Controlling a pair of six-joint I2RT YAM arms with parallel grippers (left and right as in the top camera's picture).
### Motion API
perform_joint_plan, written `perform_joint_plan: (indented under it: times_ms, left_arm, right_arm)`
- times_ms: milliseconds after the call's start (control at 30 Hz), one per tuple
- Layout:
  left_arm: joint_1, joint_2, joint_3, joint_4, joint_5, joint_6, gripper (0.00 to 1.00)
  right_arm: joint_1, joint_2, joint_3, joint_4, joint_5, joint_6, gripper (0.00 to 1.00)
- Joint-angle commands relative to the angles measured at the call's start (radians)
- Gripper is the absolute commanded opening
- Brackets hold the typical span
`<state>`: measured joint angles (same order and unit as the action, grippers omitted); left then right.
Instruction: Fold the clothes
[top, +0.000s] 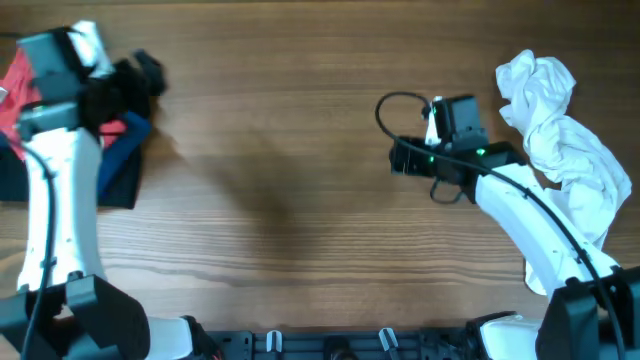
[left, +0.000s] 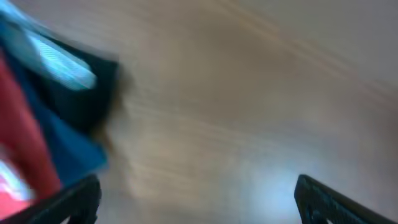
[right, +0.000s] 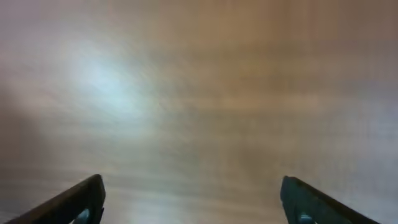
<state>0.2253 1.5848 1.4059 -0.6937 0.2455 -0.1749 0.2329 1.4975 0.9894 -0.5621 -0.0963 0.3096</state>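
Pincers both stand released: the left pincer (left: 198, 193) hangs beside the red, blue and black clothes pile (top: 125, 172) at the left edge of the counter (top: 290, 150); the right pincer (right: 191, 190) hovers over wood, a crumpled white garment (top: 560, 140) beside its arm.

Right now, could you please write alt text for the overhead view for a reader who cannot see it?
Above a wooden table, the left gripper hangs over a heap of red, blue and black clothes; the right gripper is near a crumpled white garment.
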Motion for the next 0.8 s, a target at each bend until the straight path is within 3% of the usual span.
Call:
perform_joint_plan:
  times_ms: [0, 67, 133, 233, 367, 467, 600, 767]
  left_arm:
    - [-0.145, -0.002, 0.001, -0.245, 0.008, 0.066, 1.00]
    - [-0.177, -0.003, 0.001, -0.489, 0.004, 0.066, 1.00]
    - [-0.178, -0.027, -0.002, -0.594, 0.005, 0.082, 1.00]
    - [-0.178, -0.269, -0.116, -0.491, 0.006, 0.111, 1.00]
    - [-0.184, -0.714, -0.375, -0.283, 0.020, 0.106, 1.00]
    - [-0.184, -0.971, -0.507, -0.183, 0.019, 0.100, 1.00]
    - [-0.184, -1.132, -0.509, -0.214, 0.019, 0.100, 1.00]
    - [-0.184, -1.131, -0.509, -0.249, 0.019, 0.100, 1.00]
  right_arm:
    - [-0.032, -0.014, 0.168, -0.142, -0.028, -0.020, 0.99]
    - [-0.034, -0.062, 0.196, -0.274, 0.060, 0.053, 1.00]
    - [-0.034, -0.156, 0.192, -0.322, 0.074, 0.053, 1.00]
    - [-0.033, -0.409, 0.126, -0.332, 0.073, 0.057, 1.00]
    - [-0.033, -0.785, -0.074, -0.272, 0.103, 0.069, 0.99]
    - [-0.033, -1.009, -0.188, -0.280, 0.156, 0.291, 1.00]
    - [-0.033, -1.071, -0.199, -0.452, 0.156, 0.604, 1.00]
    - [-0.033, -1.070, -0.199, -0.457, 0.156, 0.792, 1.00]
